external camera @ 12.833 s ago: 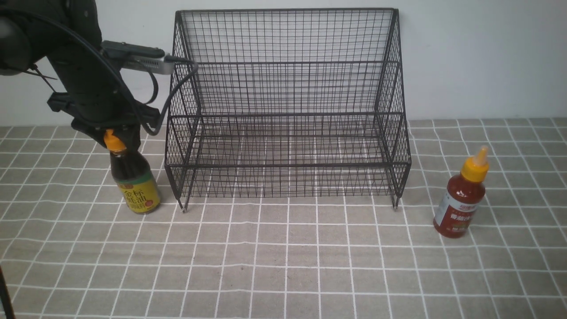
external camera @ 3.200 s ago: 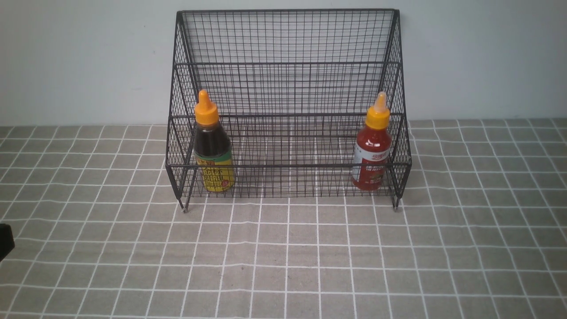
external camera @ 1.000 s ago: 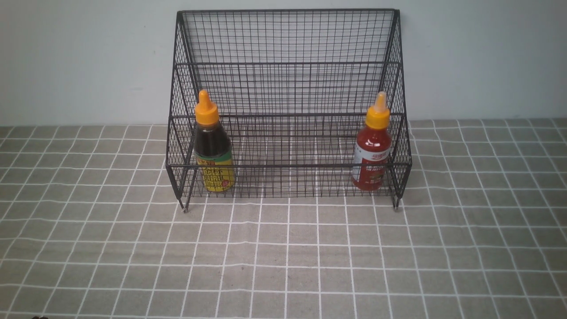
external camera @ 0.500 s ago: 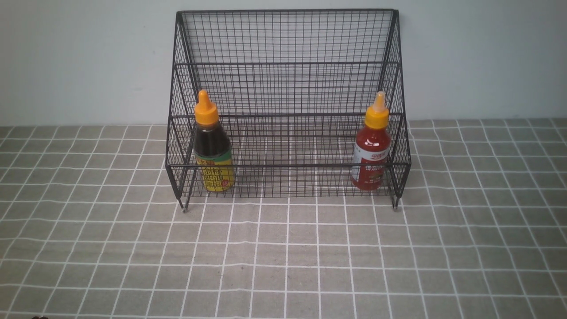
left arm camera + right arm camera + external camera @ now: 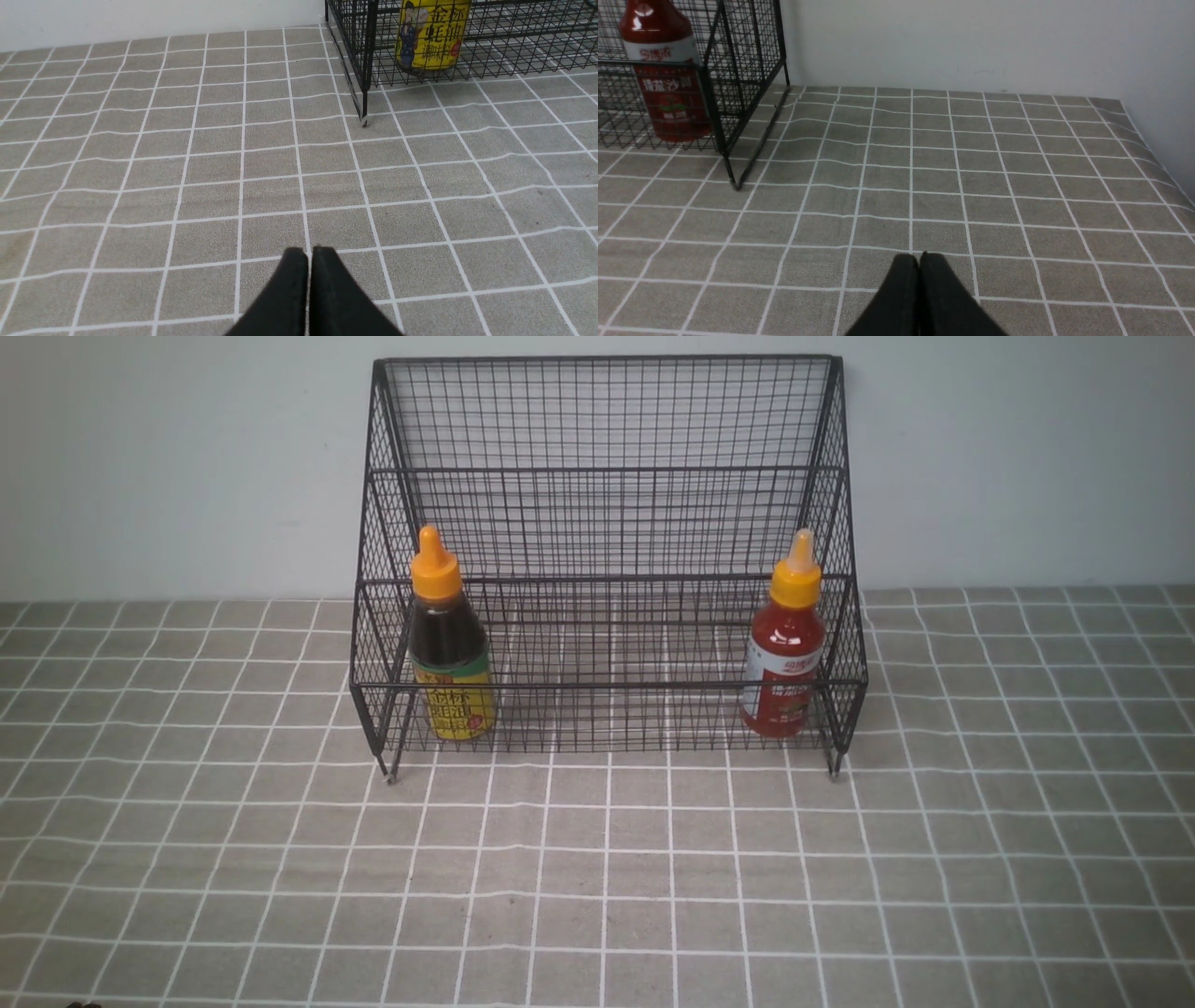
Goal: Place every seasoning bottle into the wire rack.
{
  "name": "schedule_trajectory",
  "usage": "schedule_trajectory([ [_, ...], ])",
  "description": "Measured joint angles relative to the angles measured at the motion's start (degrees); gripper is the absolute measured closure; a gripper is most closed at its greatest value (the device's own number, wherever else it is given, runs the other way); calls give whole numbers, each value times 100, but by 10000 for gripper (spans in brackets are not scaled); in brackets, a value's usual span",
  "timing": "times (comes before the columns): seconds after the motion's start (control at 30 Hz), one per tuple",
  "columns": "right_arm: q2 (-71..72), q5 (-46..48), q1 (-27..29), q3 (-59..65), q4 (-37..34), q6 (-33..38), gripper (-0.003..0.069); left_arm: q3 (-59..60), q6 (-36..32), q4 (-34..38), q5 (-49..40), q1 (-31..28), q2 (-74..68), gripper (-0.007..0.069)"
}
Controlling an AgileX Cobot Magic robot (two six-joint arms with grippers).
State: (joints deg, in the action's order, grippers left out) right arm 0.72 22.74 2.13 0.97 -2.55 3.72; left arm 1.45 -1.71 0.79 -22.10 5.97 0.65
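Observation:
The black wire rack [image 5: 607, 523] stands at the back against the wall. The dark brown sauce bottle [image 5: 448, 644] with a yellow-green label stands upright at the left end of its lower tier; it also shows in the left wrist view [image 5: 432, 35]. The red sauce bottle [image 5: 786, 644] stands upright at the right end of the lower tier, and shows in the right wrist view [image 5: 665, 79]. Neither gripper shows in the front view. My left gripper [image 5: 309, 254] is shut and empty above the cloth. My right gripper [image 5: 919, 259] is shut and empty above the cloth.
A grey cloth with a white grid [image 5: 597, 877] covers the table. A pale wall [image 5: 140, 457] runs behind the rack. In the right wrist view the cloth ends at a wall [image 5: 1164, 70].
Since 12.8 s ago both bottles have gone from the cloth into the rack's lower tier and the left arm has left the front view. Neither the bottles nor the rack have moved in the last second.

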Motion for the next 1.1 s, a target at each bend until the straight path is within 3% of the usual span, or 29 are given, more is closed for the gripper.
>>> schedule_trajectory([
  [0.17, 0, -6, -227, 0, 5, -27, 672, 0, 0, 0, 0, 0, 0, 631],
  [1.1, 0, -17, -264, 0, -6, -44, 672, 0, 0, 0, 0, 0, 0, 631],
])
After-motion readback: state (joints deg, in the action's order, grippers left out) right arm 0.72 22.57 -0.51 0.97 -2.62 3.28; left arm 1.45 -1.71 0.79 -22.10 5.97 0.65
